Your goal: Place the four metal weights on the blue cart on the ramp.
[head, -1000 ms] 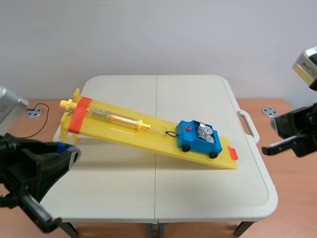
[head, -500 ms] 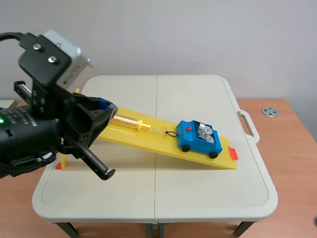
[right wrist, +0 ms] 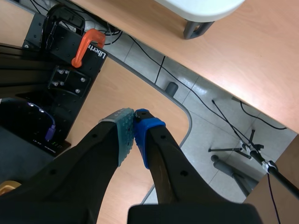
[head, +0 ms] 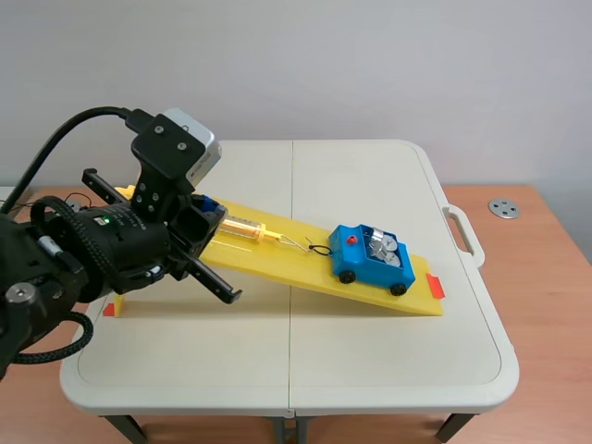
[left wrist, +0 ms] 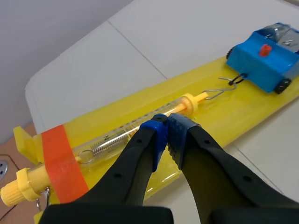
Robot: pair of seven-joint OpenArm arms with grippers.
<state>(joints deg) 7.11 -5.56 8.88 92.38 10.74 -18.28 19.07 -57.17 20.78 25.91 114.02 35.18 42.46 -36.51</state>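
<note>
scene: between the arms, raised, facing away along the bench (head: 398, 370) | left wrist: close over the left tool (left wrist: 166, 123), looking ahead along the ramp (left wrist: 117, 112) to the blue cart (left wrist: 266, 65) | right wrist: right tool (right wrist: 134, 117) off the bench, facing the floor (right wrist: 208, 95) | shared: scene and left wrist both show ramp and blue cart

There is one yellow ramp (head: 277, 254) on one white table (head: 370, 361). One blue cart (head: 365, 266) is there, with two black wheels (head: 399, 289) visible, and one spring scale (left wrist: 114, 138). The metal weights (head: 382, 244) are several; I cannot tell the exact number.
</note>
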